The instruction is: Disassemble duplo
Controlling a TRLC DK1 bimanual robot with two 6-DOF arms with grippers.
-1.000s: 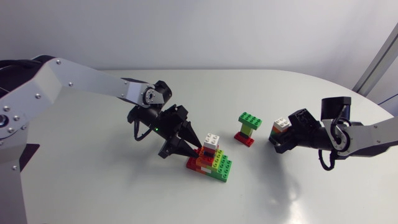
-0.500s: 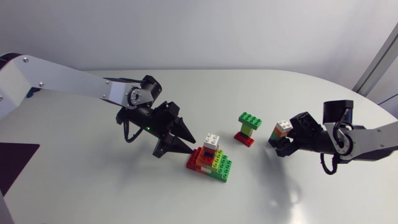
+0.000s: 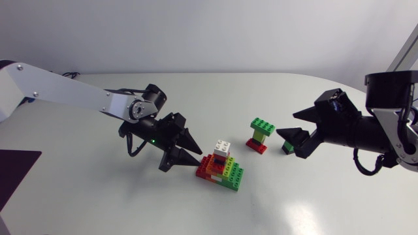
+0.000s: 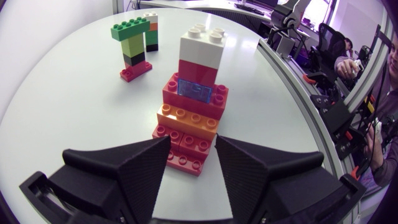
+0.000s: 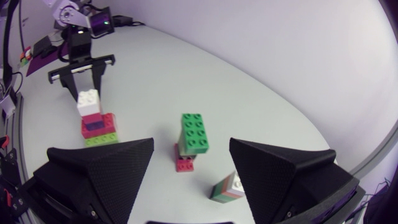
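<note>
1. Left pincer [image 4: 191, 163] stands apart; the stepped duplo tower [image 4: 193, 93] sits just ahead of it.
2. Right pincer [image 3: 288, 124] gapes; a small striped stack [image 5: 227, 186] stands below and beyond its raised fingers [image 5: 99, 168], with the green-topped tower [image 5: 194, 134] ahead.

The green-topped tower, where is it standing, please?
In the head view the tower stands right of centre, between the brick pile and the right claw.

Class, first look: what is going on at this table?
Two robot arms are working at Duplo. The left tool is open, its tips at the foot of the big stack. The right tool is open too, a small stack standing ungripped below and beyond its raised fingers. A green-topped tower stands between the two stacks.
</note>
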